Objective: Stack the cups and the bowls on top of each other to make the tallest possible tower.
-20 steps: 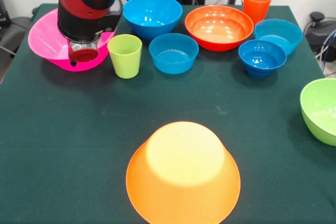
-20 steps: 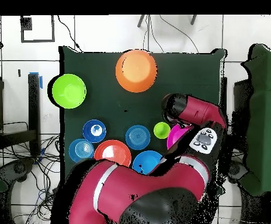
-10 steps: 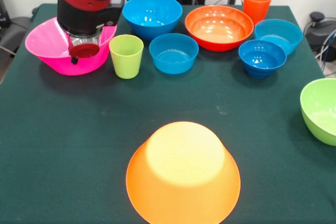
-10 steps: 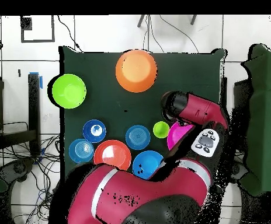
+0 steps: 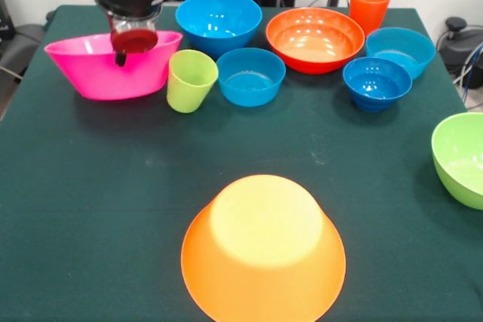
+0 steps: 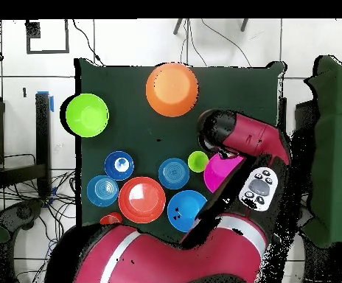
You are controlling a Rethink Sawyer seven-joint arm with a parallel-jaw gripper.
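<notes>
No readable writing or labels anywhere. Gripper [image 5: 128,39] at upper left pinches the near rim of the pink bowl [image 5: 90,73], which touches the tilted lime-green cup [image 5: 190,81]. All bowls visibly empty. Inverted light-orange bowl [image 5: 263,250] sits alone at bottom centre.

Dark green tabletop [image 5: 90,209]. Bowls: pink [image 5: 113,69], light orange [image 5: 263,254], red-orange [image 5: 315,38], lime green [image 5: 460,157], four blue [image 5: 250,75]. Cups: lime green [image 5: 190,81], orange [image 5: 369,5]. Red-and-black arm [image 6: 240,136].
</notes>
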